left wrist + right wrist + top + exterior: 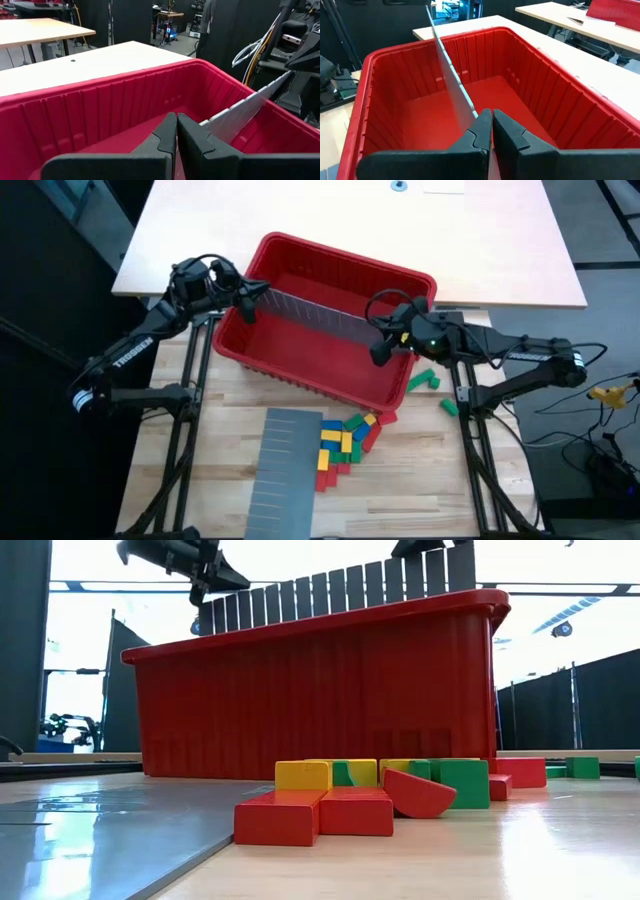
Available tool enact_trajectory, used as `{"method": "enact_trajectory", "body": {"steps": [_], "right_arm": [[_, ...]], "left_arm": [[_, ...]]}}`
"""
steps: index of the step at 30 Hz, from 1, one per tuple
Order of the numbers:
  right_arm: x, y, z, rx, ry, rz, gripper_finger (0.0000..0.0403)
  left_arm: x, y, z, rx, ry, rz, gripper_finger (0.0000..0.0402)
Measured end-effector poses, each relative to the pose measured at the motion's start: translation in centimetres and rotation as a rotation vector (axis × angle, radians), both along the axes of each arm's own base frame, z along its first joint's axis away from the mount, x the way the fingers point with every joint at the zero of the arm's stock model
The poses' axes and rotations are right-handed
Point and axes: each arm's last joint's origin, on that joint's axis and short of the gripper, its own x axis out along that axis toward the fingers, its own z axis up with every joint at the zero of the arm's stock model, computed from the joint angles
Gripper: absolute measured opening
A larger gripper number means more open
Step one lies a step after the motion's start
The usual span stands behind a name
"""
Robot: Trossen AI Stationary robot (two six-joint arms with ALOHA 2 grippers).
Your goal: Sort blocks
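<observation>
A grey slotted panel (315, 315) stands on edge inside the red bin (300, 375), running slantwise from its left wall to its right wall. Its slotted upper edge (340, 590) rises above the bin's rim. My left gripper (245, 305) is shut at the panel's left end and my right gripper (383, 348) at its right end. The blocks (345, 442), red, yellow, blue and green, lie in a loose heap on the table in front of the bin. Three green ones (425, 380) lie apart by the bin's right corner. My left gripper pinches the panel's left end (205, 122) between its two fingers, coming from the left and slanting down into the bin. The panel stands on edge; its lower edge is hidden by the fingers and the bin. My right gripper pinches the panel's right end (474, 112) between its two fingers, reaching in from the right and slanting down. The panel runs straight away from the fingers, upright on its long edge.
A second grey slotted panel (285, 470) lies flat on the table near the front edge, left of the block heap. A pale tabletop (350, 220) lies behind the bin. Black frame rails (185, 430) run along both sides of the wooden table.
</observation>
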Motion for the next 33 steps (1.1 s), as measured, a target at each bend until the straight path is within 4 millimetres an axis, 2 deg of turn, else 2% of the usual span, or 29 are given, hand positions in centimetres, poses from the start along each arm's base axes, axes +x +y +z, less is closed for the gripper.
{"method": "enact_trajectory", "body": {"steps": [10,16,27,33], "right_arm": [[0.2,-0.1,-2.2,0.048,0.032,-0.023,0.0000],[0.3,-0.1,-2.7,0.050,0.044,-0.023,0.0000],[0.2,-0.2,-2.8,0.033,0.054,-0.047,0.0000],[-0.6,-0.3,-2.0,0.028,0.024,-0.051,0.0000]], "left_arm": [[0.1,0.1,-0.5,-0.015,0.036,-0.003,0.0000],[0.1,0.1,-0.6,-0.021,0.042,-0.004,0.0000],[0.1,0.1,-0.7,-0.024,0.046,-0.003,0.0000],[0.1,0.2,-0.7,-0.024,0.049,0.010,0.0000]]}}
